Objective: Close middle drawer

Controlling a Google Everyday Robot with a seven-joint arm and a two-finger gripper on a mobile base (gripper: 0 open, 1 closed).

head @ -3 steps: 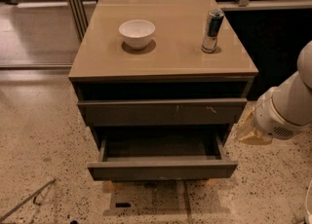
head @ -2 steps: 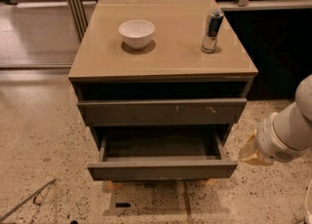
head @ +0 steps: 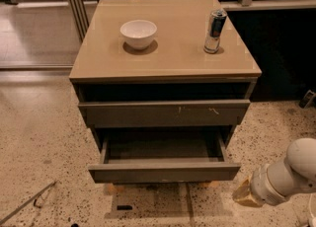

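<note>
The middle drawer (head: 163, 170) is pulled out from the grey-brown cabinet. Its plain flat front faces me and its dark inside (head: 163, 146) is bare. Above it sits a like front with small white scratch marks (head: 165, 113), standing slightly out from the cabinet. My gripper (head: 243, 195) is low at the right, beside the drawer's right front corner and apart from it, just above the floor. The white arm (head: 291, 174) runs off to the right behind it.
On the cabinet top (head: 168, 60) stand a white bowl (head: 138, 33) and a drink can (head: 215, 31). A thin metal rod (head: 27, 204) lies on the speckled floor at the lower left. A dark wall panel (head: 284, 48) stands to the right of the cabinet.
My arm and gripper have dropped from beside the drawer's right side to lower down, near the floor. The drawer has not moved.
</note>
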